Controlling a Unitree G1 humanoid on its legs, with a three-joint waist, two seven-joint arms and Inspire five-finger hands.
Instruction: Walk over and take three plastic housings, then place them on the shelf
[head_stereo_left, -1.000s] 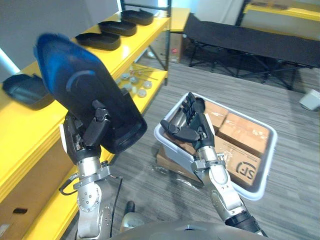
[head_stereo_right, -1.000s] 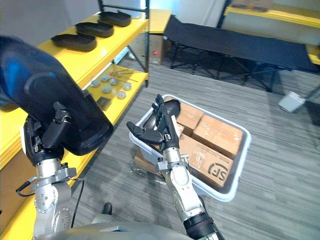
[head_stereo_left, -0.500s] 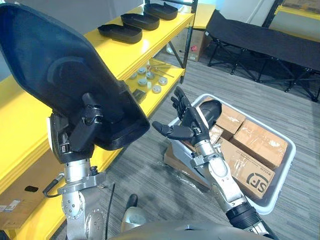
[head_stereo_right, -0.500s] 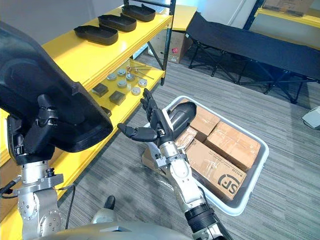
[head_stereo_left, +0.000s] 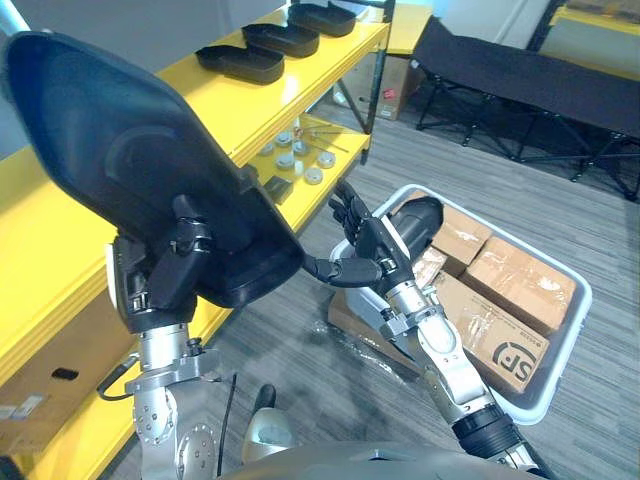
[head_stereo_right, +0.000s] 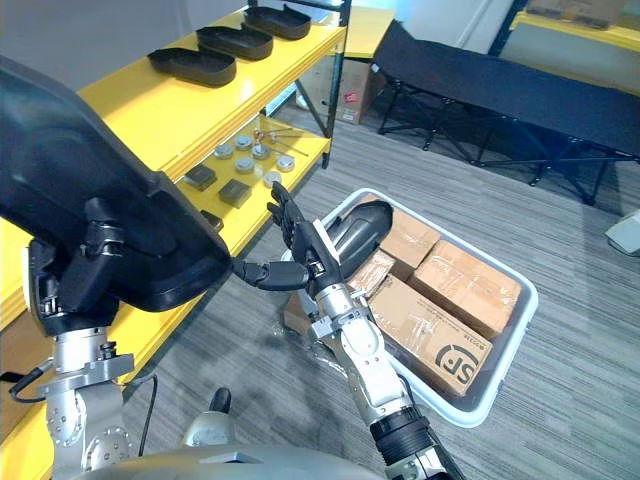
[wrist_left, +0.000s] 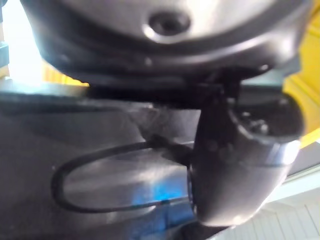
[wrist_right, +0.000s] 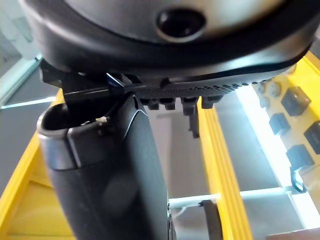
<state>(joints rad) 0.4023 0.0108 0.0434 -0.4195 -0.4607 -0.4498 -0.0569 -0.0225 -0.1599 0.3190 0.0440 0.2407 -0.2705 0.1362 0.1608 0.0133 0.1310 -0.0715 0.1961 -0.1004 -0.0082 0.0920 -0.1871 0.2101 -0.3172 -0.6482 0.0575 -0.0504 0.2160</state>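
Observation:
My left hand (head_stereo_left: 165, 282) is shut on a large black plastic housing (head_stereo_left: 120, 170), held up and tilted in front of the yellow shelf (head_stereo_left: 200, 110). In the left wrist view its thumb (wrist_left: 235, 165) presses on the housing's dark surface (wrist_left: 90, 165). My right hand (head_stereo_left: 365, 250) is open with straight fingers just right of the housing's lower edge, its thumb reaching toward that edge. Three more black housings (head_stereo_left: 240, 62) (head_stereo_left: 280, 38) (head_stereo_left: 322, 18) lie in a row on the shelf's top board. Another black housing (head_stereo_left: 410, 220) rests in the white bin (head_stereo_left: 560, 340).
The bin on the floor at right also holds cardboard boxes (head_stereo_left: 505, 275). Small metal parts (head_stereo_left: 295, 165) lie on the shelf's lower board. A black folding cot (head_stereo_left: 520, 80) stands at the back. Grey floor lies between shelf and bin.
My right hand has moved left toward the held housing, its thumb now close to the lower edge. The housing has risen slightly. The camera swung left earlier.

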